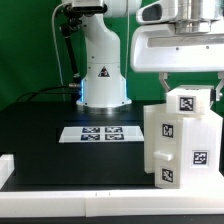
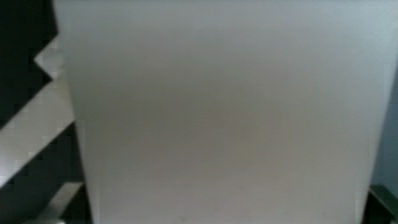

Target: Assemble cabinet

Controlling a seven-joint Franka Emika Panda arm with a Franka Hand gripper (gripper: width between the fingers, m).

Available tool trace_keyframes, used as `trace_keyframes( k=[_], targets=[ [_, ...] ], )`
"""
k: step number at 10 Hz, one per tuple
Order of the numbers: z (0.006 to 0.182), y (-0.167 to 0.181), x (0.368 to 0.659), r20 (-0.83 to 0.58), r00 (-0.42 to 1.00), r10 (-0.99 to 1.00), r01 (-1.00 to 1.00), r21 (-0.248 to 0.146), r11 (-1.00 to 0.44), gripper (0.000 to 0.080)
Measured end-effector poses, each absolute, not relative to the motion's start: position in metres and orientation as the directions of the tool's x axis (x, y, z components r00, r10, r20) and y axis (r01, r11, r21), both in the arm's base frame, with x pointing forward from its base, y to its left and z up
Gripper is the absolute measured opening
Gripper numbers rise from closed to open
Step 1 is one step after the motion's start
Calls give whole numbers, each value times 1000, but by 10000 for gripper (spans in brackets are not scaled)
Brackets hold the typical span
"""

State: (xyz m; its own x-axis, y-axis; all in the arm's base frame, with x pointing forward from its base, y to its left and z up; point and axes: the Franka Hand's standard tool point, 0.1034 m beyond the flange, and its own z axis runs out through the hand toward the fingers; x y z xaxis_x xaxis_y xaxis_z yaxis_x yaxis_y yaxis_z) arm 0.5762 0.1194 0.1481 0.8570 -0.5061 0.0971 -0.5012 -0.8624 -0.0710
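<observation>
Cabinet (image 1: 182,140): stands upright on the black worktop (image 1: 60,155) at the exterior view's right, tags facing out.
Claw (image 1: 187,85): directly above it, fingers visible; closed on a small white block.
Wrist view: filled by white panel (image 2: 222,110), suggesting close alignment.

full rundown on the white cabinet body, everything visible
The large white plastic box-shaped cabinet body stands upright on the black table, at the exterior view's right, near the front. Its surface looks smooth and matte; at least three black-and-white square tags show on its faces. The gripper sits directly above its top; it is holding a small tagged white block there. In the wrist view a plain white face fills nearly everything.
</observation>
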Motion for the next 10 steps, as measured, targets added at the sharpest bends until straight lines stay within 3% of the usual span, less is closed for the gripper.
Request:
trace_keyframes(
  k=[4,10],
  targets=[
    [148,120,576,64,661,-748,-741,-102,-664,557],
    [147,121,576,-63,208,-976,-972,-123,-199,557]
  ],
)
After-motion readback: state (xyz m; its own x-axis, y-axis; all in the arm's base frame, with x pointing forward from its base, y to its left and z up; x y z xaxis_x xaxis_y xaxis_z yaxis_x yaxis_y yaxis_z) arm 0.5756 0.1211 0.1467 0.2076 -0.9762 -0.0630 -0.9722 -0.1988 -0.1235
